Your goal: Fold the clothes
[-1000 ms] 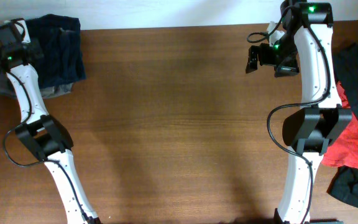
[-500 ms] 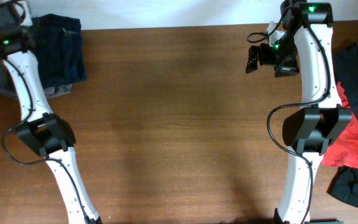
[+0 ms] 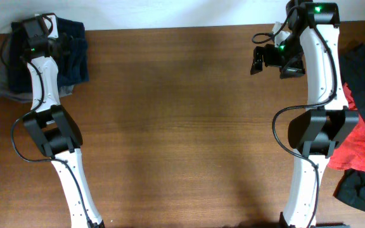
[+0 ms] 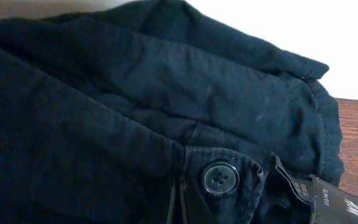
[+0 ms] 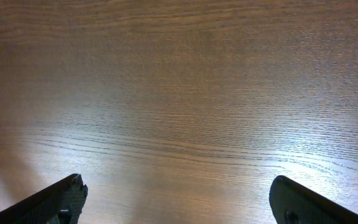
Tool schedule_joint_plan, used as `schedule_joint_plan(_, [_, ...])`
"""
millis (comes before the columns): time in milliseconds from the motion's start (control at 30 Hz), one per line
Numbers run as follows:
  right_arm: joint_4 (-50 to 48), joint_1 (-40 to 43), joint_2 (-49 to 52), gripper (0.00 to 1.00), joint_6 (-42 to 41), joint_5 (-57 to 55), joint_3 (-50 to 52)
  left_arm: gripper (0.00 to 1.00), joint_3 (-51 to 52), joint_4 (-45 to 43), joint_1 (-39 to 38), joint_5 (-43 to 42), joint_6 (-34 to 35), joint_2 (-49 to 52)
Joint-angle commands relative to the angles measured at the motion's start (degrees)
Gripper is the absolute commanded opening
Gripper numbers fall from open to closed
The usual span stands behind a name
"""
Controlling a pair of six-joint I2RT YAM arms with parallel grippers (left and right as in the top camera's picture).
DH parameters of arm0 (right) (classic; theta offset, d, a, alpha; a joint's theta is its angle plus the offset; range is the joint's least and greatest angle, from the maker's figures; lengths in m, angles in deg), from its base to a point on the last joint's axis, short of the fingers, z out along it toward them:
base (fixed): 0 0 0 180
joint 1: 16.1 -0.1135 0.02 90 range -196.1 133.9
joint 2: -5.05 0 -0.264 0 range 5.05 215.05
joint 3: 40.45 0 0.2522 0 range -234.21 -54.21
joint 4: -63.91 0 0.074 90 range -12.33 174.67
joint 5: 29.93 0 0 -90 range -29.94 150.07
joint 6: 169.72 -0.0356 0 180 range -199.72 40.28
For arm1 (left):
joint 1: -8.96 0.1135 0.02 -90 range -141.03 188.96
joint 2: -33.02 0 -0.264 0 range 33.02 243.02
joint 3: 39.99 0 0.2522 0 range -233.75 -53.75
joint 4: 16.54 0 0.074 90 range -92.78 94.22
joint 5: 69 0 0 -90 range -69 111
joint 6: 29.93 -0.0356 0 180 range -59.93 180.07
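A dark navy-blue garment [image 3: 75, 54] lies folded at the table's far left corner, on top of a grey-olive one [image 3: 0, 82]. My left gripper [image 3: 59, 43] is down on the navy garment. The left wrist view is filled with navy fabric [image 4: 135, 106], a button [image 4: 219, 177] and a label [image 4: 328, 202]. The fingers are nearly shut there. My right gripper [image 3: 268, 60] hangs wide open and empty over bare wood [image 5: 179, 93] at the far right. A pile of black [image 3: 363, 60] and red [image 3: 360, 149] clothes lies at the right edge.
The brown wooden table [image 3: 182, 126] spans the view. A white wall runs behind its far edge. More black fabric [image 3: 363, 190] lies at the near right corner. Both arm bases stand at the front.
My left arm has swung from the left side of the stack up and to the right, onto the navy garment. The right arm has not moved.
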Motion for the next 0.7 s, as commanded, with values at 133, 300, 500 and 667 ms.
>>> schedule_joint_plan(133, [0.33,-0.31,-0.66,0.99,0.09,-0.63,-0.96,0.05,1.33,1.44,0.68,0.07,0.48,-6.1])
schedule_joint_plan(300, [0.33,-0.31,-0.66,0.99,0.09,-0.63,-0.96,0.1,1.33,6.23,1.07,2.4,0.42,-13.27])
schedule_joint_plan(500, [0.33,-0.31,-0.66,0.98,0.11,-0.66,-0.96,0.1,1.64,10.19,3.39,5.75,0.28,-14.32])
schedule_joint_plan(667, [0.33,-0.31,-0.66,0.98,0.11,-0.66,-0.96,0.09,1.68,11.15,6.47,5.62,0.26,-11.04])
